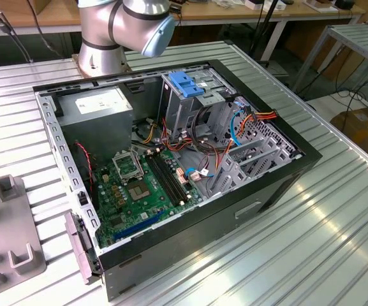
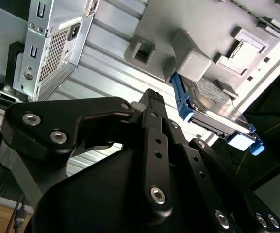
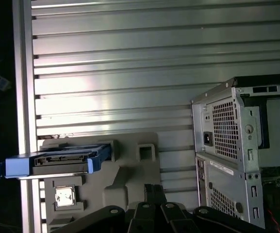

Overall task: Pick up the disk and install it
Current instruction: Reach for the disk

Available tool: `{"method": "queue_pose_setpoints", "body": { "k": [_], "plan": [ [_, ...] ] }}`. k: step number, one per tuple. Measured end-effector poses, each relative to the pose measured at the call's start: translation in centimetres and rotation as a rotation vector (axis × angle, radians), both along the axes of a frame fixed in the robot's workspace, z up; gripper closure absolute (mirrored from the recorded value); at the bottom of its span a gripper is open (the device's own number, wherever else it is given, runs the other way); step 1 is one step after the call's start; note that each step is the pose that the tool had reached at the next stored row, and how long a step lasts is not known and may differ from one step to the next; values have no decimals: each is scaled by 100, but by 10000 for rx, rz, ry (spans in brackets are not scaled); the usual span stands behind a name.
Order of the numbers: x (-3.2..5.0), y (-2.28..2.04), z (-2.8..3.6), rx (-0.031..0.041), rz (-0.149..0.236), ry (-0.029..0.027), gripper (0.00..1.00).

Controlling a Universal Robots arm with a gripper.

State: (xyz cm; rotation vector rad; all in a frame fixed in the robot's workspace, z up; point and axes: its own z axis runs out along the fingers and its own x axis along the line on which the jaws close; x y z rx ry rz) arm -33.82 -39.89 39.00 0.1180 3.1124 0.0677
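Observation:
The disk [image 3: 62,163] is a flat silver-grey drive with blue rails. It sits in a grey holder [image 3: 130,177] on the slatted metal table. In the second wrist view the disk [image 2: 212,104] shows its labelled face and leans against the holder [image 2: 193,34]. My black gripper [image 2: 151,95] hangs over the table between the holder and the computer case. It is apart from the disk, its fingers shut together with nothing between them. In the first wrist view the gripper [image 3: 152,188] is beside the holder's edge.
An open computer case [image 1: 279,182] lies on the table [image 1: 337,236], with a drive cage with a blue handle [image 1: 187,83], a grey power supply box [image 1: 97,105], a green motherboard [image 1: 139,191] and loose cables. The case's rear panel [image 3: 227,141] is close to the gripper.

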Motion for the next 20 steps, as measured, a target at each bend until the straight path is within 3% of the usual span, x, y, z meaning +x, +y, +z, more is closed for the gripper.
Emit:
{"method": "queue_pose_setpoints", "body": {
  "k": [20],
  "plan": [
    [-412,0,-7,-1,1,1,90]
  ]
}}
